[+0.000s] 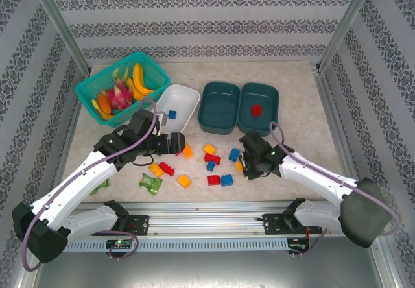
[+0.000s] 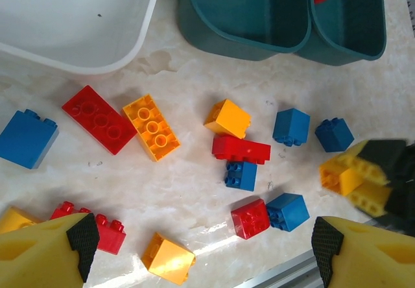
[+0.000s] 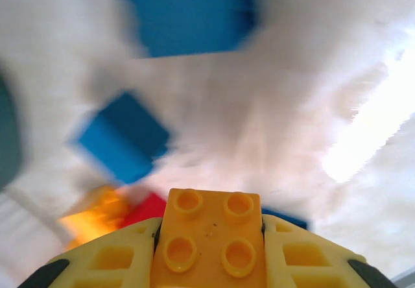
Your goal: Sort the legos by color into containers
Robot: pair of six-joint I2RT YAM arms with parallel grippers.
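Left hand [image 2: 202,246] spread wide, arm stretched forward; right hand [image 1: 250,165] (pointing down) pinched on an orange brick [image 3: 211,233].

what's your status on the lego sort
Left tool open above loose legos. Right tool shut on orange lego, loose legos crowding it. Blue lego in white tub, red lego in right teal tub.

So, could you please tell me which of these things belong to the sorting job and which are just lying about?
Part of the job: legos, including the orange-yellow lego in the right gripper; white tub; dark teal tubs.
Lying about: lattice basket; toy fruit; green packets.
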